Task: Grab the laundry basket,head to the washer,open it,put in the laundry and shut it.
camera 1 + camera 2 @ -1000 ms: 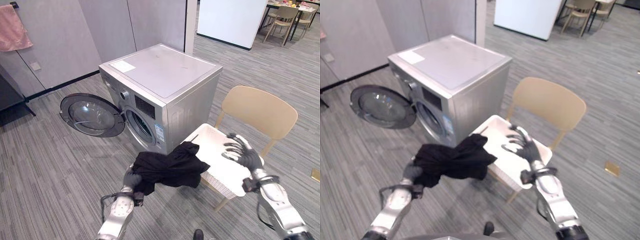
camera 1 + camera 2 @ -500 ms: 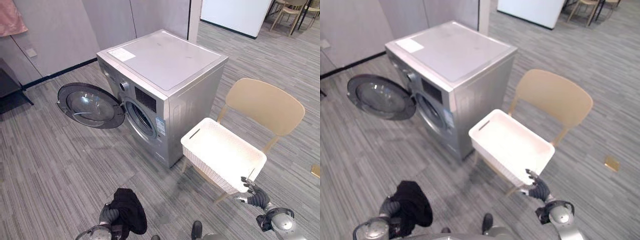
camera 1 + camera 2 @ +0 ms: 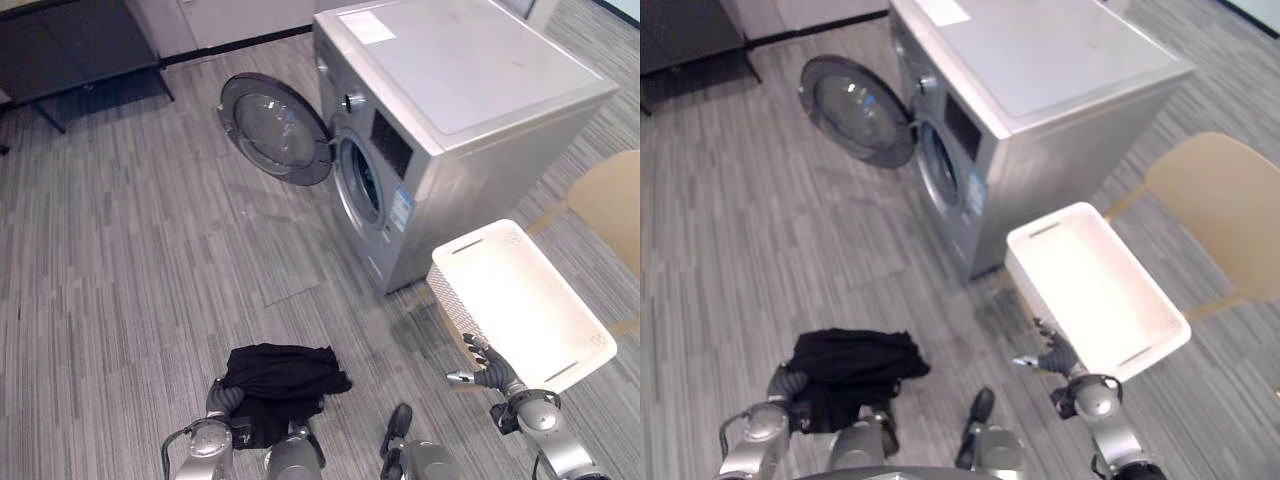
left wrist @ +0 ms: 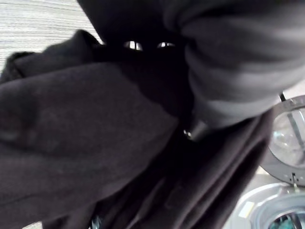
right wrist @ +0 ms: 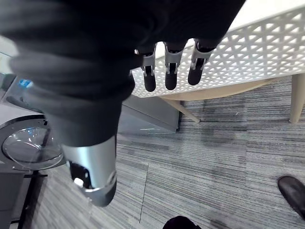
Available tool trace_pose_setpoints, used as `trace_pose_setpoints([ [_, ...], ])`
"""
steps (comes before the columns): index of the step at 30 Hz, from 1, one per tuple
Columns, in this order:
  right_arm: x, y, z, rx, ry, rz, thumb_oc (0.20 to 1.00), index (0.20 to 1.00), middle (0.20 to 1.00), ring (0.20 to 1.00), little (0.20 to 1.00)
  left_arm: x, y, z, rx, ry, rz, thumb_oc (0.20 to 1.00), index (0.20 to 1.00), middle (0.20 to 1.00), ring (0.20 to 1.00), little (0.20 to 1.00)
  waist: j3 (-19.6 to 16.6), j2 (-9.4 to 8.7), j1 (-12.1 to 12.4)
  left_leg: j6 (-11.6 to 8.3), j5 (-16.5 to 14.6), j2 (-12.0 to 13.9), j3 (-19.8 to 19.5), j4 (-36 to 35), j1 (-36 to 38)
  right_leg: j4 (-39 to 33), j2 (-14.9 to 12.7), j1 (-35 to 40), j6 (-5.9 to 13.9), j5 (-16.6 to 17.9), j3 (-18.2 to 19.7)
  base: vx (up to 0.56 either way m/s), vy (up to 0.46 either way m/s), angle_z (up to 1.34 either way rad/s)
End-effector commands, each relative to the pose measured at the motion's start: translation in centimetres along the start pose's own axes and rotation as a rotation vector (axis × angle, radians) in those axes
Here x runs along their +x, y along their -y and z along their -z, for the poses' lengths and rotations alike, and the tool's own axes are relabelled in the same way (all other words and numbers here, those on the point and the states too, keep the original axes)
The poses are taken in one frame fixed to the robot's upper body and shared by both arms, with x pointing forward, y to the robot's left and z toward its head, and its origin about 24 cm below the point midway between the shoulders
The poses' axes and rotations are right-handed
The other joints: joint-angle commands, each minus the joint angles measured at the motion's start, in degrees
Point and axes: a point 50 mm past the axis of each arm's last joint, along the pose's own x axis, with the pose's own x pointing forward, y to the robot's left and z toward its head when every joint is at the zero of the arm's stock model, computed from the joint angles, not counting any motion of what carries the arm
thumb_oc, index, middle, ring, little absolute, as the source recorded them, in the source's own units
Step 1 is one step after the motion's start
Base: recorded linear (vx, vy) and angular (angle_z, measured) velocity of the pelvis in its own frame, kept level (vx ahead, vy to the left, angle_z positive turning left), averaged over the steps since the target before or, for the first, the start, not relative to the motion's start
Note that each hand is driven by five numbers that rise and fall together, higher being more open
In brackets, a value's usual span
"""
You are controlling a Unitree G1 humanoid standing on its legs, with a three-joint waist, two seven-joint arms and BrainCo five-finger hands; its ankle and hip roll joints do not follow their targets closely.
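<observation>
A black garment [image 3: 280,378] hangs bunched low over the floor, and my left hand [image 3: 222,400] is shut on it at its left edge. In the left wrist view the garment [image 4: 86,133] wraps over the hand. The white mesh laundry basket [image 3: 452,300] rests on a tan chair [image 3: 615,200] to the right of the silver washer [image 3: 470,90]. The washer's round door [image 3: 275,128] is swung wide, showing the drum opening [image 3: 362,185]. My right hand [image 3: 487,373] hangs open just below the basket's near corner, its fingers [image 5: 166,71] close to the basket wall [image 5: 248,52] and holding nothing.
A dark low table [image 3: 70,50] stands at the far left, behind the washer door. Grey striped carpet [image 3: 130,260] stretches between me and the washer. The chair's legs reach down under the basket.
Both arms came down from basket height: the left pulled the black garment off the basket, the right left the basket. The camera has swung left and tipped down.
</observation>
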Motion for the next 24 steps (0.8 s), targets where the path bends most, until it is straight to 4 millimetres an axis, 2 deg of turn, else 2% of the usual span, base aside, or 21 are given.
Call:
trace_pose_setpoints([
  [1, -0.8, 0.1, -0.1, -0.052, 0.033, -0.005, 1.0, 1.0, 1.0, 1.0, 1.0, -0.5, -2.1, -2.0, 0.008, 0.116, -0.066, 0.2, 0.2, 0.2, 0.2, 0.2, -3.88, 0.32, -0.03, -1.34, 6.32, -0.38, 0.78, -3.72, 0.77, 6.92, -2.64, 6.38, 6.85, -10.74, 0.83, 0.36, 0.294, 0.52],
  [3, -0.6, -0.1, -0.1, -0.05, 0.031, -0.009, 1.0, 1.0, 1.0, 1.0, 1.0, -0.6, -2.0, -1.8, 0.032, 0.11, -0.047, 0.2, 0.2, 0.2, 0.2, 0.2, -4.71, 0.44, 0.22, -1.46, 6.75, -1.25, 0.76, -1.72, 0.09, 6.95, -4.13, 8.91, 7.55, -10.37, 0.42, 0.5, 0.387, 0.18],
  [4, -0.4, -0.5, -0.4, -0.033, 0.037, -0.013, 1.0, 1.0, 1.0, 1.0, 1.0, -0.7, -2.2, -1.8, 0.054, 0.11, -0.046, 0.2, 0.2, 0.2, 0.2, 0.2, -4.97, -0.18, 0.61, -0.37, 5.14, -3.23, 0.33, 0.07, -0.17, 8.82, -6.81, 8.85, 8.17, -8.62, 1.27, 0.4, 0.338, 0.05],
  [5, -0.4, -0.5, -0.4, -0.032, 0.037, -0.013, 1.0, 1.0, 1.0, 1.0, 1.0, -0.7, -2.2, -1.8, 0.055, 0.11, -0.047, 0.2, 0.2, 0.2, 0.2, 0.2, -5.03, -0.4, 0.7, -0.22, 4.9, -3.45, 0.52, 0.19, -0.18, 9.06, -7.17, 8.68, 8.37, -8.65, 1.41, 0.45, 0.428, -0.04],
  [6, 0.1, -1.2, -1.1, -0.013, 0.061, -0.032, 1.0, 1.0, 1.0, 1.0, 1.0, -0.5, -2.6, -2.3, 0.1, 0.122, -0.04, 0.2, 0.2, 0.2, 0.2, 0.2, -4.68, -1.68, 1.11, 2.05, 1.81, -6.3, 0.85, 1.5, 0.38, 14.06, -11.27, 7.25, 9.09, -3.05, 2.23, 0.29, 0.341, 0.02],
  [8, 0.7, -1.6, -2.2, -0.013, 0.092, -0.045, 1.0, 1.0, 1.0, 1.0, 1.0, -0.4, -2.9, -2.9, 0.117, 0.137, -0.041, 0.2, 0.2, 0.2, 0.2, 0.2, -3.83, -2.49, 1.04, 4.34, -0.45, -9.13, 1.3, 1.06, 2.0, 21.03, -14.18, 2.67, 9.53, 1.93, 5.44, 0.25, 0.34, 0.18],
  [9, 0.7, -1.6, -2.2, -0.013, 0.092, -0.045, 1.0, 1.0, 1.0, 1.0, 1.0, -0.4, -2.9, -2.9, 0.117, 0.137, -0.041, 0.2, 0.2, 0.2, 0.2, 0.2, -3.84, -2.51, 1.08, 4.35, -0.45, -9.15, 1.34, 1.05, 2.0, 21.07, -14.21, 2.62, 9.54, 1.92, 5.48, 0.29, 0.353, 0.32],
  [10, 0.8, -2.1, -2.9, 0.007, 0.122, -0.043, 1.0, 1.0, 1.0, 1.0, 1.0, -0.2, -2.8, -3.8, 0.142, 0.169, -0.03, 0.2, 0.2, 0.2, 0.2, 0.2, -2.48, -1.69, -0.59, 5.77, -2.34, -11.77, 0.07, -0.83, 5.5, 26.4, -8.12, -3.86, 8.2, -1.66, 12.56, 0.3, 0.298, 0.16],
  [11, 0.8, -2.0, -2.9, 0.005, 0.122, -0.04, 1.0, 1.0, 1.0, 1.0, 1.0, -0.1, -2.6, -3.9, 0.132, 0.175, -0.022, 0.2, 0.2, 0.2, 0.2, 0.2, -1.95, -1.17, -1.24, 6.0, -2.65, -12.57, -0.87, -1.61, 6.71, 27.29, -5.37, -6.6, 7.85, -3.85, 15.07, 0.39, 0.347, 0.62],
  [12, 0.9, -1.9, -2.8, 0.007, 0.115, -0.036, 1.0, 1.0, 1.0, 1.0, 1.0, -0.1, -2.4, -3.9, 0.126, 0.175, -0.017, 0.2, 0.2, 0.2, 0.2, 0.2, -1.59, -0.7, -1.71, 6.07, -3.03, -13.18, -1.16, -2.47, 8.11, 26.37, -3.6, -7.96, 7.64, -5.69, 15.83, 0.49, 0.176, 0.81],
  [13, 0.9, -1.9, -2.1, 0.025, 0.087, -0.031, 1.0, 1.0, 1.0, 1.0, 1.0, 0.1, -1.7, -3.6, 0.122, 0.159, 0.001, 0.2, 0.2, 0.2, 0.2, 0.2, -0.76, -0.43, -3.34, 6.5, -5.59, -15.03, -2.15, -3.76, 12.76, 18.32, -0.08, -13.25, 7.58, -4.4, 14.89, 0.51, 0.085, 0.73],
  [16, 0.6, -2.0, -1.2, 0.034, 0.048, -0.035, 1.0, 1.0, 1.0, 1.0, 1.0, 0.2, -0.9, -3.2, 0.113, 0.141, 0.026, 0.2, 0.2, 0.2, 0.2, 0.2, -0.86, -0.97, -4.48, 6.45, -8.1, -16.23, -3.9, -2.82, 14.78, 9.43, 0.86, -14.05, 9.25, -0.78, 13.62, 0.34, -0.046, 0.21],
  [18, 0.5, -2.1, -0.8, 0.032, 0.035, -0.038, 1.0, 1.0, 1.0, 1.0, 1.0, 0.1, -0.8, -3.0, 0.117, 0.134, 0.03, 0.2, 0.2, 0.2, 0.2, 0.2, -0.94, -1.07, -4.64, 6.51, -8.79, -16.52, -4.14, -2.14, 15.11, 8.0, 0.92, -13.67, 9.34, 0.03, 12.21, 0.26, -0.121, 0.66],
  [19, -0.1, -1.9, 0.6, 0.033, -0.013, -0.031, 1.0, 1.0, 1.0, 1.0, 1.0, -0.1, 0.1, -2.5, 0.147, 0.124, 0.079, 0.2, 0.2, 0.2, 0.2, 0.2, -2.65, -1.39, -5.46, 6.46, -11.06, -17.58, -4.62, -1.1, 17.11, 5.88, 1.26, -11.19, 8.73, 0.39, 11.47, 0.44, -0.212, 0.66],
  [20, -0.4, -1.8, 1.0, 0.038, -0.025, -0.028, 1.0, 1.0, 1.0, 1.0, 1.0, -0.2, 0.4, -2.2, 0.15, 0.121, 0.094, 0.2, 0.2, 0.2, 0.2, 0.2, -3.23, -1.13, -6.15, 5.72, -11.59, -17.3, -4.65, -0.19, 17.43, 5.64, 1.6, -10.59, 8.28, 0.68, 12.13, 0.44, -0.233, 0.54],
  [22, -0.5, -1.5, 1.2, 0.041, -0.034, -0.019, 1.0, 1.0, 1.0, 1.0, 1.0, -0.3, 0.7, -2.3, 0.143, 0.123, 0.102, 0.2, 0.2, 0.2, 0.2, 0.2, -3.45, -0.88, -6.26, 5.26, -12.54, -16.84, -4.84, 2.07, 17.18, 4.46, 1.69, -9.36, 8.14, 0.94, 11.8, 0.16, -0.098, 0.34],
  [24, -0.6, -0.9, 1.5, 0.033, -0.041, -0.008, 1.0, 1.0, 1.0, 1.0, 1.0, -0.4, 1.1, -1.7, 0.144, 0.105, 0.125, 0.2, 0.2, 0.2, 0.2, 0.2, -3.94, -0.88, -6.56, 4.02, -13.7, -15.47, -3.9, 7.24, 16.7, 2.32, 2.24, -7.01, 7.46, 1.17, 12.12, 0.15, -0.119, 0.18],
])
